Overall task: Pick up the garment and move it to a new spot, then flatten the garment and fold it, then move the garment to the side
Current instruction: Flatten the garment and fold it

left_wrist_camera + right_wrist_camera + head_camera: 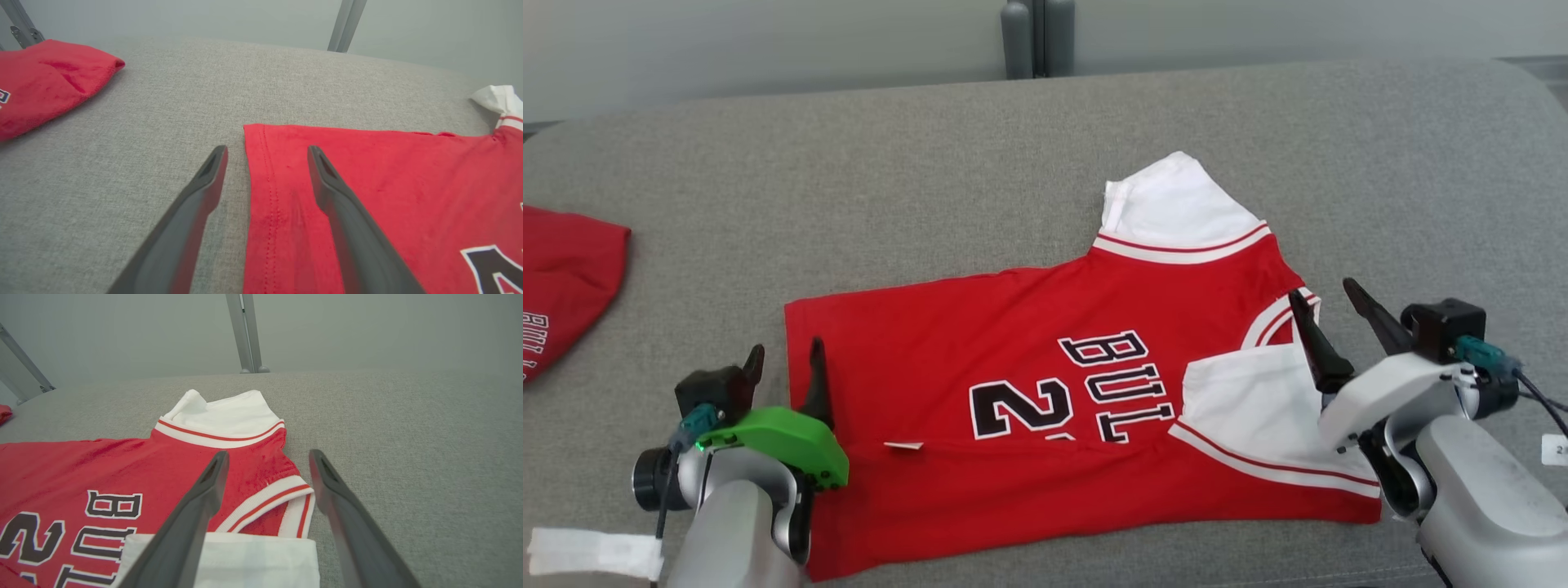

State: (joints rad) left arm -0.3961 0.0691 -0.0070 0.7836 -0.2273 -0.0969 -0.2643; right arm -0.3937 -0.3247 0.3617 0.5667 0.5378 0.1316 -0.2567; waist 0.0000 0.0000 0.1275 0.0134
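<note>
You have a big gray cloth table [931, 147] in front of you, with a pale wall behind it at the top of the frame. The red garment [980, 343] lies flat in the middle, a bit to the right. Its near side looks folded up, since the number and letters are cut off along a line. One white sleeve [1241, 400] lies on top at the lower right. So I think the moving and flattening are done and the folding has begun. More folds and the move to the side are left. Another red shirt [564, 278] sits at the left edge. Your left gripper [787, 349], at the lower left, is at the garment's edge, jaws wide open and empty. Your right gripper [1321, 290], at the lower right, is by the neck, jaws open and empty too.
</note>
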